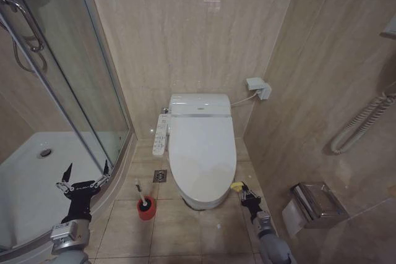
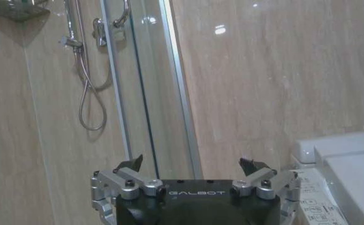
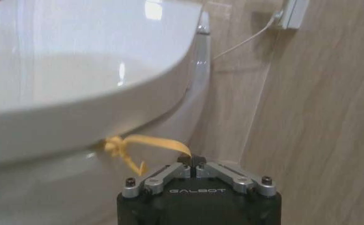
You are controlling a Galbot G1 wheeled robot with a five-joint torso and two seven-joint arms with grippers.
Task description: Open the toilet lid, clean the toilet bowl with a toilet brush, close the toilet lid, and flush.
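Yellow tie (image 3: 146, 143) pinched by closed right tool (image 3: 193, 165) | toilet lid (image 1: 202, 151) down; left tool (image 1: 85, 174) wide, empty

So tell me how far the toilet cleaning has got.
Nothing looks done yet: the toilet lid is down. In hand: the right gripper, shut on the yellow tie at the lid's front edge. The left gripper hangs open by the shower door. The toilet brush stands in its red holder. Opening, scrubbing, closing and flushing remain.
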